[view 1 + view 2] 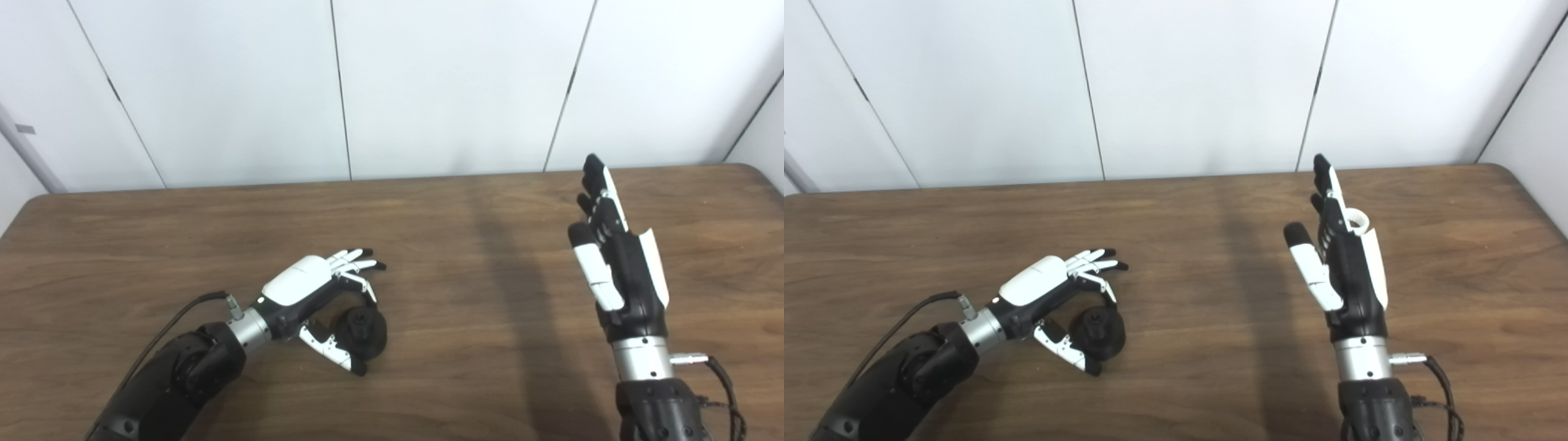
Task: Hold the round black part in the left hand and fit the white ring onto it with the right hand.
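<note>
The round black part (364,331) is held in my left hand at the lower left. My left hand (318,294) is around it, fingers spread above it and thumb below it; the hand grips the part between thumb and index finger. My right hand (612,263) stands upright at the right, palm facing left, fingers straight and apart, holding nothing. The white ring (1356,219) lies on the table just behind the right hand; only a sliver shows in the right eye view and it is hidden in the left eye view.
White wall panels (392,86) rise behind the table's far edge. A cable (716,373) hangs from the right wrist and another runs along the left forearm (171,318). Bare wood lies between the two hands.
</note>
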Tool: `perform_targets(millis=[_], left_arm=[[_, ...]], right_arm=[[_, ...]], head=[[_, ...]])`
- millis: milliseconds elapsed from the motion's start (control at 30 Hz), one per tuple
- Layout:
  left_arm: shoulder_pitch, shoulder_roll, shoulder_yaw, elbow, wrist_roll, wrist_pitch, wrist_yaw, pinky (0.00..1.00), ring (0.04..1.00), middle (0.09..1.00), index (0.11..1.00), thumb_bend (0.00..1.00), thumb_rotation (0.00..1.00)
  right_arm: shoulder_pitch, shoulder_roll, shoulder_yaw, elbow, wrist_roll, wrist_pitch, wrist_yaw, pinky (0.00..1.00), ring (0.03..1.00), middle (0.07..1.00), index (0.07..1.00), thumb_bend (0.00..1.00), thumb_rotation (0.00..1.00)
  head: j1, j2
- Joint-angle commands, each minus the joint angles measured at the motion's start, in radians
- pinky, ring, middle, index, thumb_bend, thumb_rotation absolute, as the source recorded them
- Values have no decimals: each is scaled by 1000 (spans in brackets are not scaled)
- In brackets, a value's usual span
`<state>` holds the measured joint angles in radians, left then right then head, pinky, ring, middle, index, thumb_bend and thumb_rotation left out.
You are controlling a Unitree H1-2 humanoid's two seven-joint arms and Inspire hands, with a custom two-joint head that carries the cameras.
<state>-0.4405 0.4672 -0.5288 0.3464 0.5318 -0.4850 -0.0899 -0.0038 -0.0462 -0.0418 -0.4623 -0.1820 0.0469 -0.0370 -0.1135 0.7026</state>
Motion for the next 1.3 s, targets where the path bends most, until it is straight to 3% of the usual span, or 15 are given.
perform_targets(millis=[0, 233, 500, 833, 1033, 1167, 1267], left_arm=[[0, 32, -43, 42, 65, 15, -20, 1000, 1000, 918, 480, 526, 62], [-25, 60, -117, 69, 61, 15, 65, 1000, 1000, 914, 481, 526, 61], [-53, 83, -183, 80, 79, 15, 145, 1000, 1000, 899, 481, 525, 62], [-58, 82, -218, 93, 48, 15, 174, 1000, 1000, 891, 480, 525, 61], [-62, 79, -234, 102, 21, 15, 182, 1000, 1000, 892, 480, 525, 62], [-61, 68, -226, 115, 3, 15, 181, 1000, 1000, 889, 480, 525, 61], [-63, 61, -233, 124, -2, 15, 193, 1000, 1000, 892, 480, 525, 62]], right_arm=[[-28, 6, -4, -50, -6, -1, -9, 990, 1000, 987, 969, 542, 867], [-30, 8, 0, -60, -13, 1, -9, 949, 1000, 986, 971, 521, 854], [-27, 3, -2, -57, -13, -19, -8, 977, 1000, 992, 972, 506, 850], [-27, -6, -8, -70, -18, -28, -8, 998, 1000, 989, 972, 483, 861], [-24, -33, -42, -129, -20, 59, 8, 1000, 1000, 998, 982, 497, 874], [-40, -95, -70, -146, -66, 80, 17, 955, 996, 997, 984, 470, 895], [-58, -131, -98, -173, -80, 138, 25, 991, 992, 963, 955, 521, 895]], head=[[-1, 2], [-13, 5], [-20, 5], [-24, 5], [-66, -11], [-81, -19], [-93, -20]])
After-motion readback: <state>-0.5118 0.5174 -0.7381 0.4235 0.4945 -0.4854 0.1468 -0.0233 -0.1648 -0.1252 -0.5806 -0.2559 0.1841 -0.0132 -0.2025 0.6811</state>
